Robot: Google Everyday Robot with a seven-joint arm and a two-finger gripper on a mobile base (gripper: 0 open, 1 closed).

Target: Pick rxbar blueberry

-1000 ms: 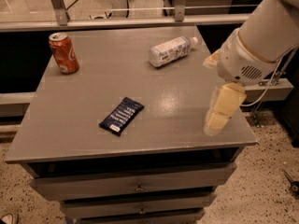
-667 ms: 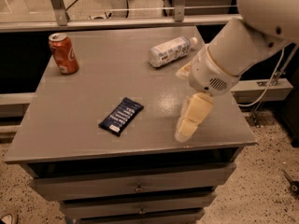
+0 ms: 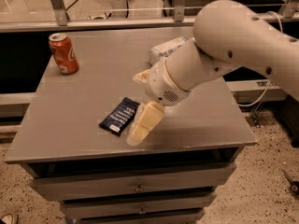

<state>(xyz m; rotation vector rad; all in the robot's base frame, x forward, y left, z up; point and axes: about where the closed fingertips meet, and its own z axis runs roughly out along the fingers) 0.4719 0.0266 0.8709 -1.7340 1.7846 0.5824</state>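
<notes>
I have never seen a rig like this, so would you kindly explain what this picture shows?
This is a robot's white arm reaching over a grey table, seen by one camera looking down from the front. At the arm's end is the cream gripper, low over the table, close beside the dark blue bar. The bar lies flat and is not held. A red can stands at the back corner. A plastic bottle lies on its side, partly hidden by the arm.

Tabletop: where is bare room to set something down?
Free: left side between soda can and rxbar blueberry; front right corner. Crowded: the middle, where the gripper is beside the bar's right edge, arm across the bottle.
</notes>
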